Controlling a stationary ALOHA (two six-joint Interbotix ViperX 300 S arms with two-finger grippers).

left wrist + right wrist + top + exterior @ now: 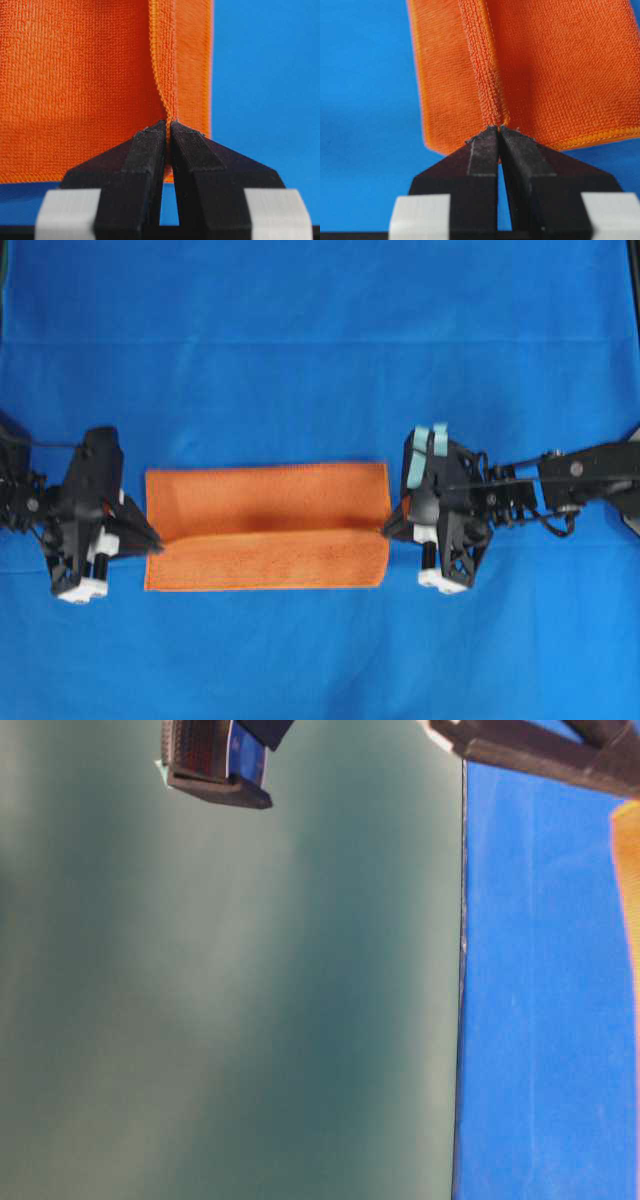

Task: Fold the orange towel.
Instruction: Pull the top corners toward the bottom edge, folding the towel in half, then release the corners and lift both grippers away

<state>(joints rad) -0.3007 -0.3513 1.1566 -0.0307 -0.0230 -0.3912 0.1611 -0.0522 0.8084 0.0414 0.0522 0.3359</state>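
The orange towel (268,525) lies on the blue cloth in the overhead view, its far part doubled over so that a hemmed edge runs left to right across it. My left gripper (157,542) is shut on that edge at the towel's left end; in the left wrist view the towel (80,85) rises into a ridge pinched between the left gripper (168,125) tips. My right gripper (388,530) is shut on the same edge at the right end, where the towel (560,70) runs as a ridge into the right gripper (499,129) tips. A sliver of towel (630,870) shows table-level.
Blue cloth (320,340) covers the table on every side of the towel. The table-level view is mostly a plain grey-green wall (230,1000), with arm parts (215,755) at its top edge.
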